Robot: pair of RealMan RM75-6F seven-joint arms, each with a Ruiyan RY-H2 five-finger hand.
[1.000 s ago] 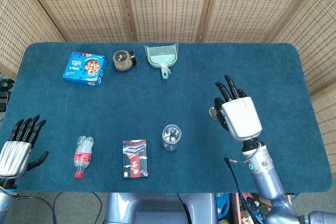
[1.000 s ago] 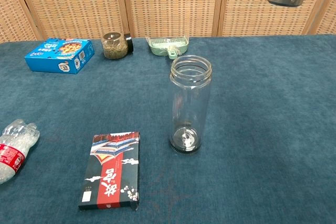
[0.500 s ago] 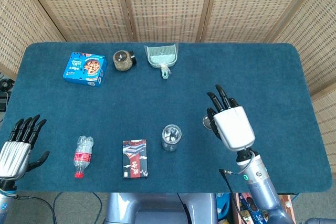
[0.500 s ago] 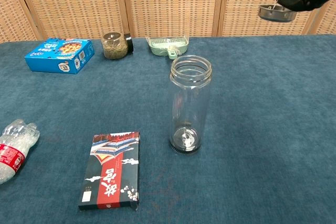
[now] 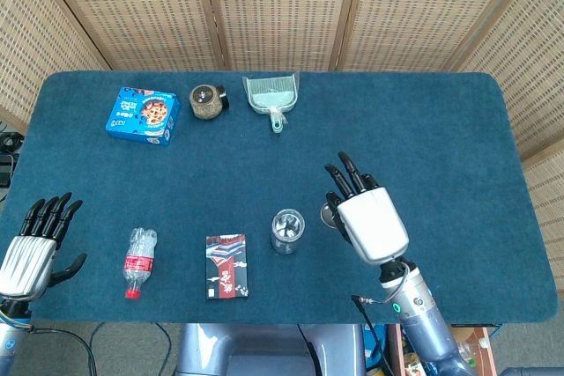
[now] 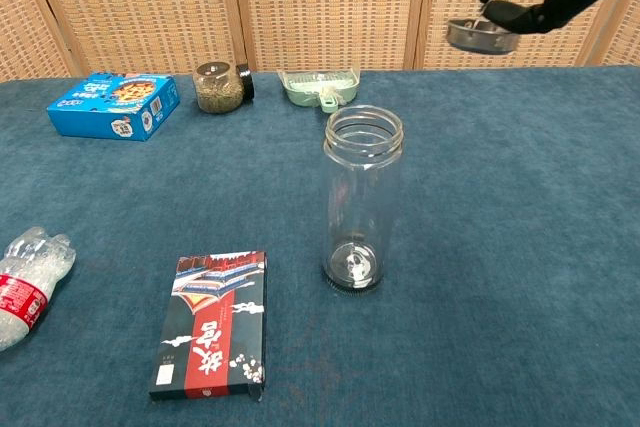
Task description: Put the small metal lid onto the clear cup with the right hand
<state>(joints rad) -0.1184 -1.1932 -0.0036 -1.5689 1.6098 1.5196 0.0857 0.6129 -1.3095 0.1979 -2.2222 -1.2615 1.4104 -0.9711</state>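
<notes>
Wicker screens are standing behind a blue-carpeted table (image 5: 423, 121). The right hand (image 5: 363, 217) is holding the small metal lid (image 6: 481, 36) in the air, at the clear cup's (image 6: 362, 209) two o'clock. The left hand (image 5: 35, 244) is hanging wide and empty at the table's eight o'clock corner.

Surface (image 6: 520, 247) is matt blue cloth with a short, carpet-like nap; backdrop is woven wicker screen (image 5: 282, 6) in wood frames. Small metal lid (image 6: 481, 36) is dull grey metal, clear cup (image 6: 362, 209) smooth transparent plastic or glass with glossy highlights, right hand (image 5: 366, 217) has a smooth light-grey shell and matt black fingers (image 5: 339, 184). Water bottle (image 5: 137, 261) is crinkled clear plastic, blue box (image 5: 143, 114) and red-black box (image 5: 226, 266) are printed cardboard, dustpan (image 5: 272, 94) pale green plastic.
</notes>
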